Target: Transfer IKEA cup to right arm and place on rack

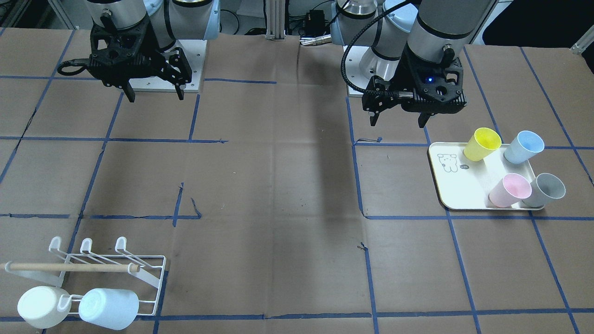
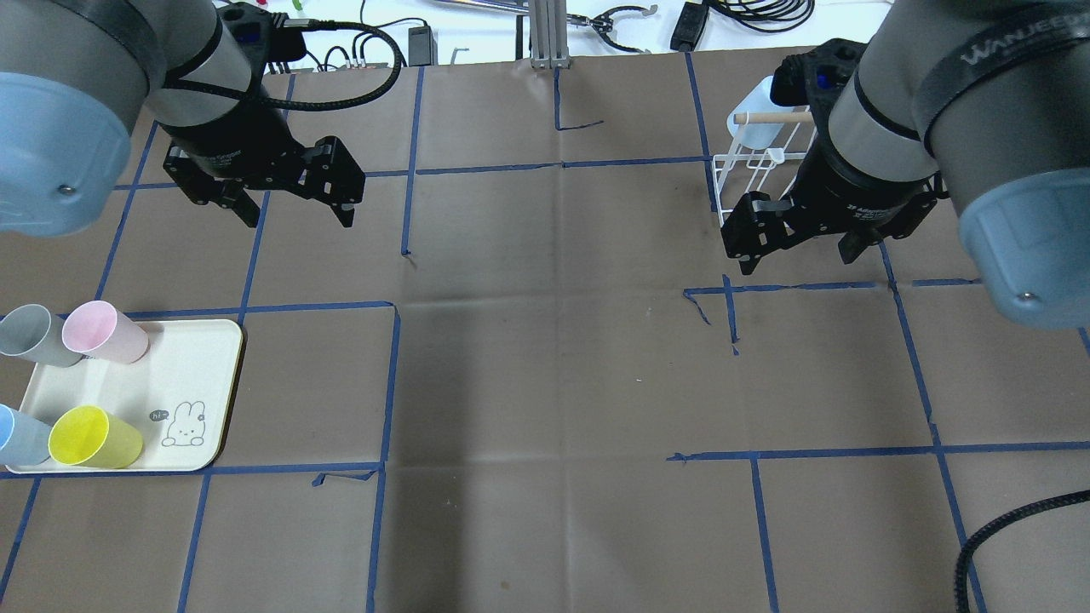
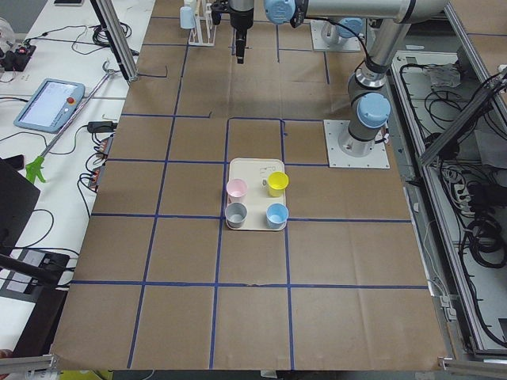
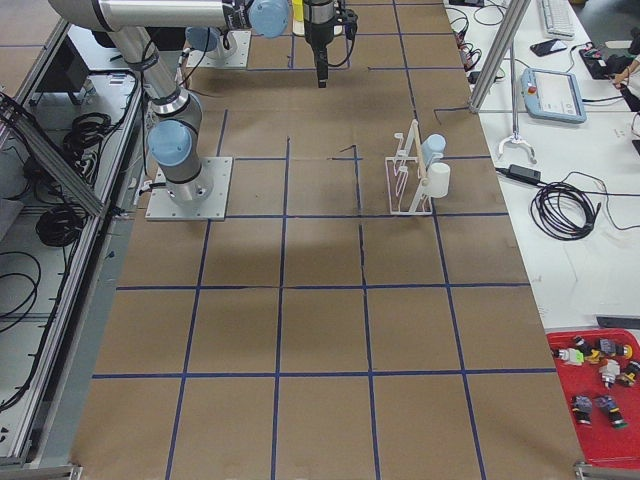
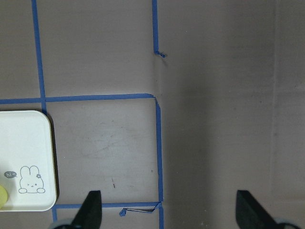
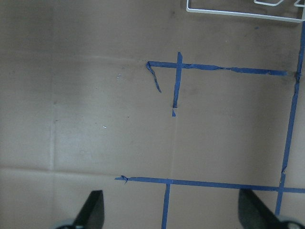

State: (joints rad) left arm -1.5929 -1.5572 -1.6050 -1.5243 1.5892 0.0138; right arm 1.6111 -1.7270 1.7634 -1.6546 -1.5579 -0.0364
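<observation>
Four IKEA cups stand on a cream tray (image 1: 452, 185): yellow (image 1: 482, 144), blue (image 1: 523, 146), pink (image 1: 509, 190) and grey (image 1: 547, 189). My left gripper (image 1: 397, 123) hangs open and empty above the table, just off the tray's corner nearest the robot (image 2: 300, 220); its wrist view shows the tray corner (image 5: 28, 143). My right gripper (image 1: 155, 97) is open and empty above bare table (image 2: 800, 260), on the robot's side of the white wire rack (image 1: 106, 264). The rack holds a white cup (image 1: 41, 306) and a pale blue cup (image 1: 109, 308) on its outer prongs.
Brown paper with blue tape lines covers the table (image 2: 553, 383). The rack's wooden dowel (image 1: 69, 267) lies across its top. The rack's base wire shows at the top of the right wrist view (image 6: 238, 12). Cables and tools lie past the table's far edge (image 2: 613, 17).
</observation>
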